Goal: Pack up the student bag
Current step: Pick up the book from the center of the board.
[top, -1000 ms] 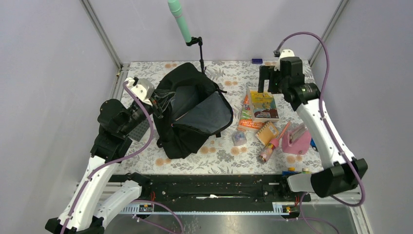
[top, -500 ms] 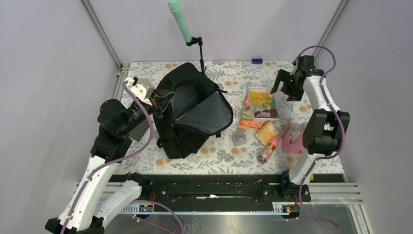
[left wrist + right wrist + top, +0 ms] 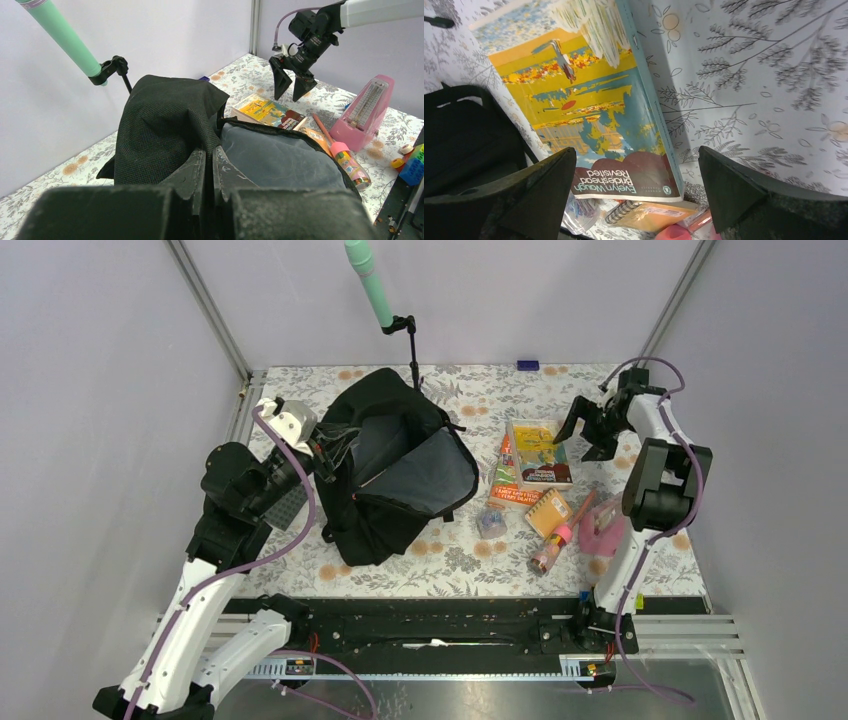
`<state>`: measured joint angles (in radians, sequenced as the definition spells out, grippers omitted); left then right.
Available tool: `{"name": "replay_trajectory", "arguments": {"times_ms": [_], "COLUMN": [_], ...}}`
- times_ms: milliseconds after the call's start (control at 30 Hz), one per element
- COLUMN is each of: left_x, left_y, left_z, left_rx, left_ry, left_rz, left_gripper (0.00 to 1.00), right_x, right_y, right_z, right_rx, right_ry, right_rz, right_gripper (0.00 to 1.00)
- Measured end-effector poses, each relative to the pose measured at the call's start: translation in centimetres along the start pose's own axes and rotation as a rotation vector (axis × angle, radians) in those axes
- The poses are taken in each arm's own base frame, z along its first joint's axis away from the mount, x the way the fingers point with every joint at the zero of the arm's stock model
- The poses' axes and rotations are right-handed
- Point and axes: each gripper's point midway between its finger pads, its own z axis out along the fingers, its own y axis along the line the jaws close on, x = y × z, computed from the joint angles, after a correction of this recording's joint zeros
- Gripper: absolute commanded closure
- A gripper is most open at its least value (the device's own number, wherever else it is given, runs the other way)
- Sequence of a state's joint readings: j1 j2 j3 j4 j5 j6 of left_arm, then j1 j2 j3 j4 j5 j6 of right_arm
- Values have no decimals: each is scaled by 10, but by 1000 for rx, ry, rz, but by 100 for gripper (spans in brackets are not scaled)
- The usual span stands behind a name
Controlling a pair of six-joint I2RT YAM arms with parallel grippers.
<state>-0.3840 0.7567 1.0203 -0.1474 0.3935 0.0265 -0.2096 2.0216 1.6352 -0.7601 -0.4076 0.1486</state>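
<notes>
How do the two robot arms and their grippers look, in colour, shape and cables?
The left arm and right arm have white links and black joints; a purple cable runs along each. The left gripper and right gripper have black wedge-shaped fingers, scuffed grey.

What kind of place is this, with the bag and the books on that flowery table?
Probably a robot test booth in a lab, not a classroom: plain lilac panels on a metal frame box in one table, and a left arm and right arm are bolted at its near edge.
</notes>
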Motion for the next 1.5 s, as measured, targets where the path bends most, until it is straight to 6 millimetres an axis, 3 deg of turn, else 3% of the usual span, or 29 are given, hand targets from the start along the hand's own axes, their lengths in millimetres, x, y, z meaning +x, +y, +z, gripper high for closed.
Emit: {"name": "replay_trajectory", "arguments": {"times_ms": [233, 633, 800, 1000, 1333, 1500], "left_x": [1, 0, 0, 0, 0, 0], "left_y": [0, -2, -2, -3, -3, -3], "left_z": [1, 1, 1, 1, 1, 1], "left_rx": [2, 15, 17, 17, 17, 17], "left_ry": [3, -2, -2, -3, -3, -3], "left_rz": [-2, -1, -1, -1, 0, -1], "left_gripper": [100, 100, 100, 100, 100, 100], "right_x": [21, 34, 37, 37, 28, 16], "right_y": [-3, -3, 3, 5, 19, 27], "right_z": [27, 45, 46, 43, 18, -9], "right_rx": [-67, -124, -156, -158, -146, -111], "right_ry": [132, 230, 249, 253, 192, 97], "right_rz": [5, -9, -9, -1, -4, -30], "right_gripper": [2, 0, 21, 61, 90, 100]}}
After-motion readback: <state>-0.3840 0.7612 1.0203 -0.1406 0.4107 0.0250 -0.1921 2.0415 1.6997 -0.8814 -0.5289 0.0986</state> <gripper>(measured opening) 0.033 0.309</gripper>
